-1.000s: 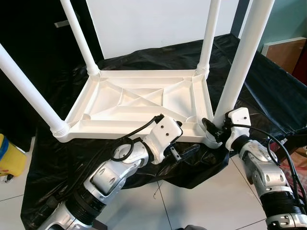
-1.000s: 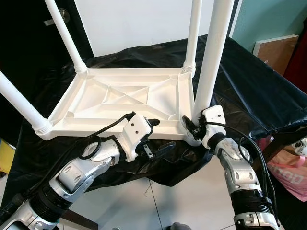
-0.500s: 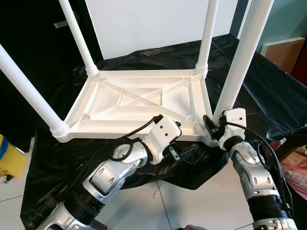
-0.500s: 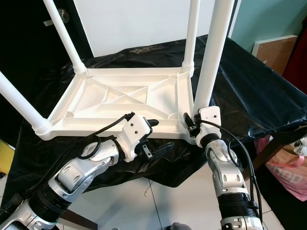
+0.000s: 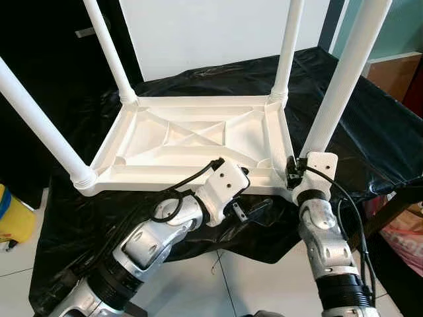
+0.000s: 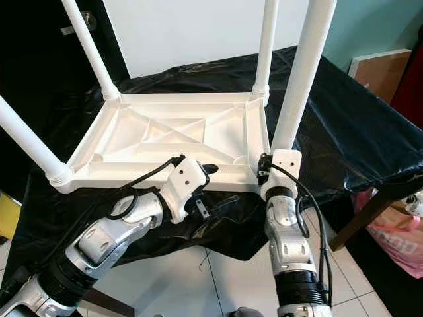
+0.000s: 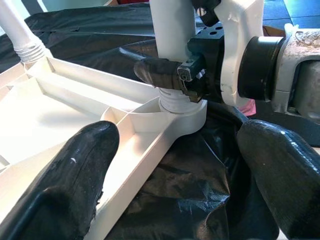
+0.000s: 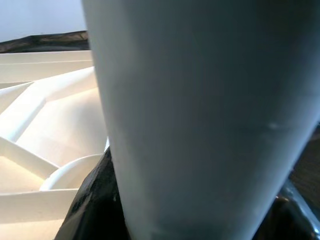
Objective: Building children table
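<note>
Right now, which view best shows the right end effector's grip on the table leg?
The left wrist view: the right end effector clamps the leg just above its socket. The eye views show the leg from above, the wrist blocking the fingers. The right wrist view shows a blurred close-up of the leg.

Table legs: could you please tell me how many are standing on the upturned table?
4, one at each corner: far left, far right, near left, and near right, gripped low by the right claw.
</note>
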